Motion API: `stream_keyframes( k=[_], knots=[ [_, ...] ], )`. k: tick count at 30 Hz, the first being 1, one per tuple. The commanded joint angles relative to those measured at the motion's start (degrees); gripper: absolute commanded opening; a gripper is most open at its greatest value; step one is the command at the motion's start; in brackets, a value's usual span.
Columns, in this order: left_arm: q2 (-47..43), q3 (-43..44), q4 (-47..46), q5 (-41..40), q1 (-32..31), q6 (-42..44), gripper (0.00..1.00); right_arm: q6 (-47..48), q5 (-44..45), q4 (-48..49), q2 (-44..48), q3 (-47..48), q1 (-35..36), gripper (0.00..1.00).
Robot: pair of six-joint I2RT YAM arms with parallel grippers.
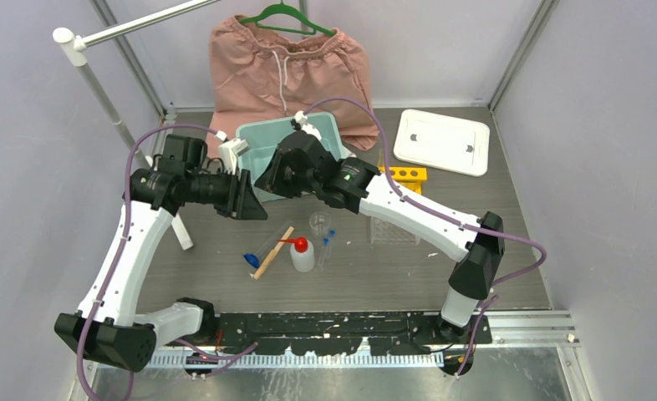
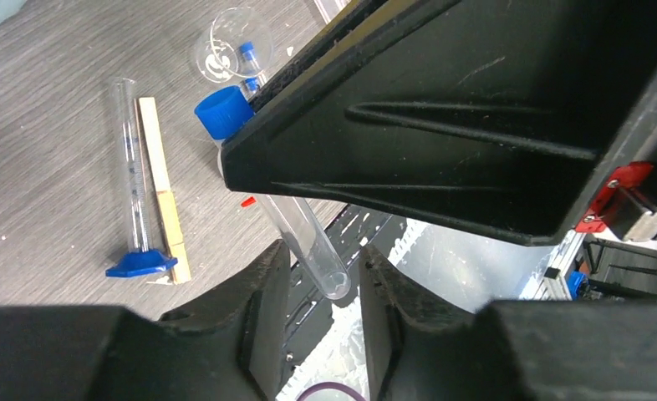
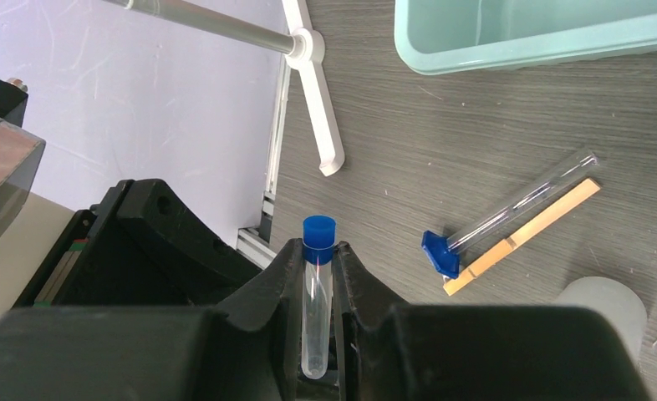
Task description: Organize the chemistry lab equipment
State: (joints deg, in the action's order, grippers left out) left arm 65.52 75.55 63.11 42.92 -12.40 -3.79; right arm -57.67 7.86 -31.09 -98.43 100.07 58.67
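Mid-air handover above a grey table [image 1: 517, 267]. Right gripper [image 3: 318, 251]: jaws narrow, pinched on a small blue-capped tube [image 3: 318, 309], with the cap just past the fingertips and the clear body back between the pads. Left gripper [image 2: 323, 263]: jaws set fairly narrow around the same tube's rounded bottom end, a slim gap showing on each side, so no firm pinch to be seen yet.

Beyond the left jaws, loose on the table: a long clear tube with a blue foot [image 2: 131, 175], with a wooden stick [image 2: 163, 188] just beside it. Farther out, a tiny clear beaker [image 2: 229, 46].

From above, below both pairs of jaws and off to the right: a white red-nozzled squeeze bottle [image 1: 302, 253], with two more blue-capped tubes [image 1: 323, 249] just beside it. Farther right again, well apart from the jaws, a clear rack [image 1: 392, 230] and a yellow rack [image 1: 404, 174]. Behind the jaws, a teal bin [image 1: 262, 150].

Judged early in the task. Nothing visibly slotted into either rack, though too small to be sure. One tube in the air between the two grippers, apparently on its way to a rack. Everything else left to sort: the other tubes, beaker, bottle, stick and footed tube.
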Motion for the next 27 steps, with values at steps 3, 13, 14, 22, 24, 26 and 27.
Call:
stream_keyframes(
  k=[3,13,14,22,24,26,27],
  knots=[
    [-0.4,-0.2,-2.1,1.5,0.1,0.6,0.27,-1.4,-0.5,4.2,1.0,0.1,0.6,0.01],
    [-2.4,-0.2,0.7,0.3,0.0,12.3,0.01,-1.7,-14.2,1.1,0.1,1.5,-2.5,0.40],
    [-2.9,-0.1,1.5,0.6,0.0,14.2,0.00,-1.7,-17.4,1.7,0.4,0.8,-3.4,0.45],
    [-7.1,-0.6,6.6,4.4,-0.1,25.7,0.00,2.0,-35.9,2.8,1.0,0.3,-7.3,0.64],
    [-7.5,-0.7,7.0,4.5,-0.1,26.8,0.00,2.8,-38.1,2.5,0.7,0.8,-7.3,0.64],
    [-7.7,-0.7,7.6,4.2,-0.2,27.8,0.00,3.0,-39.3,2.4,0.6,1.2,-7.3,0.62],
    [-7.7,-0.7,7.8,4.0,-0.2,28.1,0.00,3.1,-39.8,2.4,0.6,1.4,-7.3,0.60]
  ],
)
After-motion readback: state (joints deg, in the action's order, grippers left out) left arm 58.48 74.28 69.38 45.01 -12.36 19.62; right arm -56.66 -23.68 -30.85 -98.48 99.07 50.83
